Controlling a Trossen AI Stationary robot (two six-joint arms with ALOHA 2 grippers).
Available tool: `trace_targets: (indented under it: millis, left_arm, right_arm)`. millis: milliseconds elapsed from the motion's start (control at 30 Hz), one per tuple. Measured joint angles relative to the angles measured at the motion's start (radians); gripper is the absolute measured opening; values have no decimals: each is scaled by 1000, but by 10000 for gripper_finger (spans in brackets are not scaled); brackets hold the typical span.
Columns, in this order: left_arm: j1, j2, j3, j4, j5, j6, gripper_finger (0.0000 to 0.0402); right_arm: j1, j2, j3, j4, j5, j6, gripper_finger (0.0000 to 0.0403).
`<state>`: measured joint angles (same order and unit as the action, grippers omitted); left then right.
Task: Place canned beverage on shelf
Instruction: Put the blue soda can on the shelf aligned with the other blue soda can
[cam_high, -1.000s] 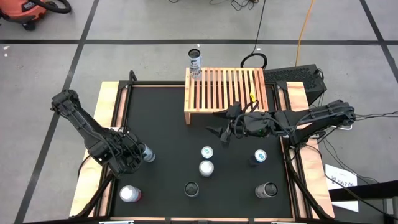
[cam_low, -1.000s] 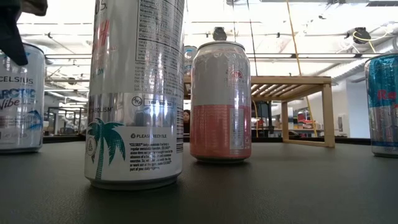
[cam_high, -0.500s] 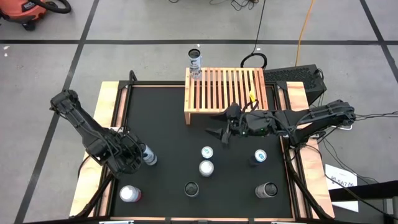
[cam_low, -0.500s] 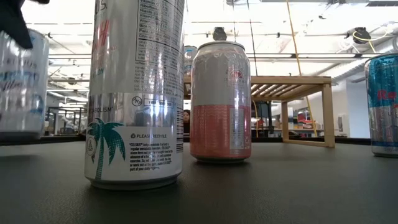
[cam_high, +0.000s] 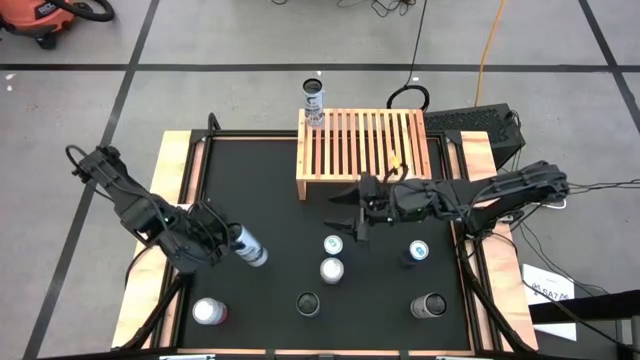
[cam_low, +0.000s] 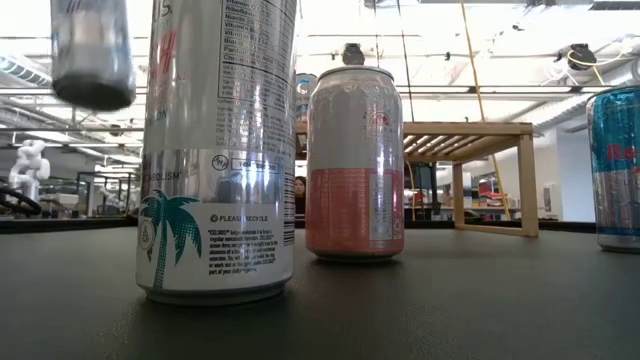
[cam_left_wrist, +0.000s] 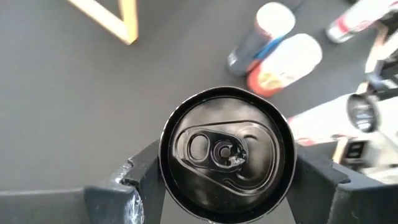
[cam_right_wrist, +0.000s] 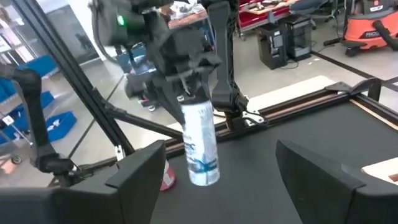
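Note:
My left gripper (cam_high: 228, 240) is shut on a silver can with blue print (cam_high: 250, 250), held in the air over the table's left part. The can's dark top faces the left wrist camera (cam_left_wrist: 225, 149), its bottom shows high in the low view (cam_low: 92, 50), and it hangs in the right wrist view (cam_right_wrist: 200, 149). My right gripper (cam_high: 348, 213) is open and empty just in front of the shelf (cam_high: 365, 150), a light-wood slatted rack at the table's far edge. Another can (cam_high: 314, 100) stands at the shelf's far left corner. My left gripper pinches the can's upper side wall (cam_left_wrist: 166, 177) between its two fingers (cam_left_wrist: 140, 183), one on each side just below the top rim. The fingers come from above, slanting down along the can. The can hangs below them, tilted and clear of the table.
Several cans stand on the black mat: two at the middle (cam_high: 332, 245) (cam_high: 331, 270), one right of them (cam_high: 418, 250), and three along the near edge (cam_high: 208, 312) (cam_high: 308, 303) (cam_high: 428, 305). In the low view a tall silver can (cam_low: 218, 150) and a pink one (cam_low: 355, 160) stand close.
My left gripper has risen with the silver can, which has gone from standing upright on the mat to hanging tilted, clear of the table, and a little toward the right. My right gripper has shifted slightly toward the table's left.

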<state>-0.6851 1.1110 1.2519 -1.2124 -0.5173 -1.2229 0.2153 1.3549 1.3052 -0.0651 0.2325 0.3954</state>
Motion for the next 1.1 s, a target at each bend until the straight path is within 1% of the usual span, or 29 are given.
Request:
trace_targets:
  millis: [167,267,400,533,600,733,833,933,1100]
  left_arm:
    - [15,0,69,77,-44,152,243]
    - [28,0,101,109,-51,223,243]
    - [48,0,123,178,-50,306,243]
    - [62,0,138,278,-50,392,243]
    - [72,0,139,329,-49,437,242]
    - [96,0,139,409,-29,512,242]
    - [122,0,139,447,8,560,242]
    - [152,0,139,487,36,612,242]
    - [213,3,139,567,82,716,242]
  right_arm:
    - [10,29,0,8,-2,-58,290]
    - [11,41,0,22,-1,-89,291]
    - [11,49,0,46,-6,-90,291]
    - [-14,49,0,38,-111,-33,291]
    - [-25,53,0,36,-147,-14,291]
    - [-54,55,0,31,-167,5,291]
    - [-92,55,0,36,-220,26,294]
    - [-118,56,21,23,-270,37,305]
    - [-130,76,44,25,-290,-9,332]
